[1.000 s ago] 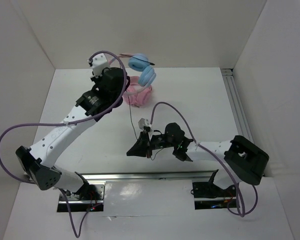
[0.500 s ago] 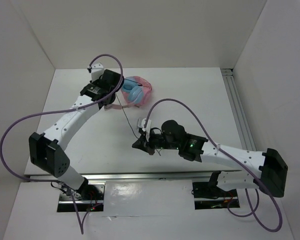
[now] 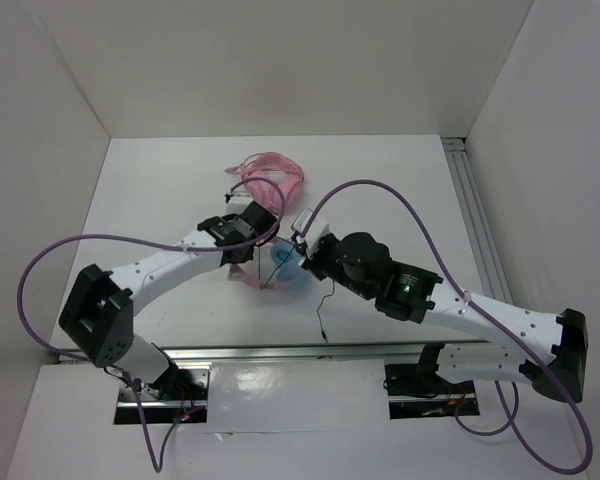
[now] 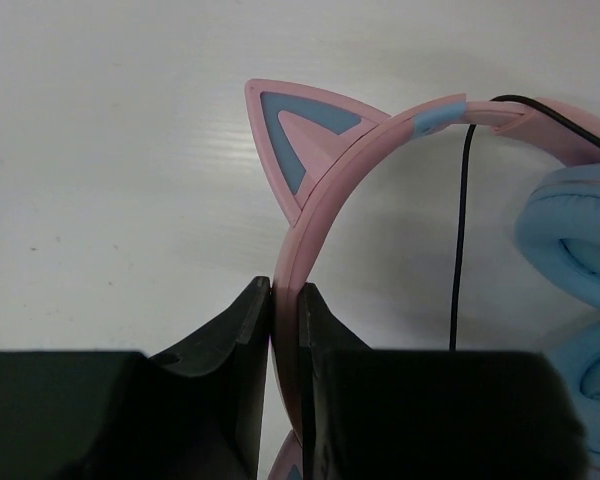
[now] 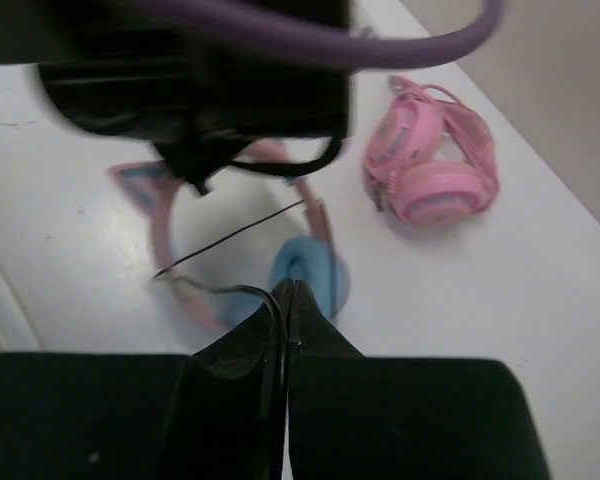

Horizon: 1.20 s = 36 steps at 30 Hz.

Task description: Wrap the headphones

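Note:
The headphones (image 3: 283, 268) hang over mid-table, with light-blue ear cups (image 4: 570, 230) and a thin pink headband carrying a cat ear (image 4: 302, 135). My left gripper (image 4: 285, 292) is shut on the headband just below that ear; from above the left gripper (image 3: 252, 248) sits left of the cups. My right gripper (image 5: 286, 292) is shut on the thin black cable (image 5: 230, 235), well above the blue ear cups (image 5: 315, 272); from above the right gripper (image 3: 302, 258) is over the cups, clear of them. A loose length of the cable (image 3: 322, 312) trails toward the near edge.
All-pink headphones (image 3: 270, 175) lie behind, toward the back of the table, also in the right wrist view (image 5: 435, 165). White walls enclose the table. A metal rail (image 3: 472, 190) runs along the right side, and another rail (image 3: 300, 352) crosses the near edge.
My left arm carried the headphones from the back of the table, beside the all-pink pair, down to the middle. My right gripper, holding the cable, moved right, toward the back and higher, clear of the ear cups.

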{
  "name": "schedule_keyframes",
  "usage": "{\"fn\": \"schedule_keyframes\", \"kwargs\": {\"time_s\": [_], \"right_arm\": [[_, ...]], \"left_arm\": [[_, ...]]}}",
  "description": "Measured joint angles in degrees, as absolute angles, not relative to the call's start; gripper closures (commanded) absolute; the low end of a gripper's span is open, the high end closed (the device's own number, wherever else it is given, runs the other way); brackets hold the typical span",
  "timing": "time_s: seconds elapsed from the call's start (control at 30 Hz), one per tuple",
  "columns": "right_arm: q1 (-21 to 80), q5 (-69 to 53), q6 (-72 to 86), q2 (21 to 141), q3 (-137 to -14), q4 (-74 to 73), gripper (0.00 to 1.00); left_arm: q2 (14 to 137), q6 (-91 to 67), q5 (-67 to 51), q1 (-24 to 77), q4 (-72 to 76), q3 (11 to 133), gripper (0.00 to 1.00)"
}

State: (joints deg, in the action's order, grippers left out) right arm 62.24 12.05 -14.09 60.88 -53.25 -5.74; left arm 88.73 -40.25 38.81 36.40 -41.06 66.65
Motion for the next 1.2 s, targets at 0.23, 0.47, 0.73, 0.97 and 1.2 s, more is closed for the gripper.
{"fn": "schedule_keyframes", "kwargs": {"time_s": [0.23,0.47,0.73,0.97,1.2], "right_arm": [[62.8,24.4,-17.8,60.2,-53.7,-5.5,0.97],[63.2,30.5,-23.3,59.6,-53.7,-5.2,0.97],[61.4,36.3,-26.9,60.1,-53.7,-4.4,0.97],[53.5,38.6,-26.6,65.5,-53.7,0.1,0.99],[44.1,25.4,-24.3,66.3,-53.7,0.0,1.0]], "left_arm": [[73.9,-36.1,28.9,48.5,-39.4,57.9,1.0],[69.2,-35.5,28.1,57.5,-41.2,57.5,1.0],[61.9,-33.9,30.9,60.1,-45.8,58.5,1.0],[62.0,-33.7,34.7,60.9,-48.2,60.4,1.0],[60.1,-27.0,30.5,61.4,-48.4,62.6,1.0]]}}
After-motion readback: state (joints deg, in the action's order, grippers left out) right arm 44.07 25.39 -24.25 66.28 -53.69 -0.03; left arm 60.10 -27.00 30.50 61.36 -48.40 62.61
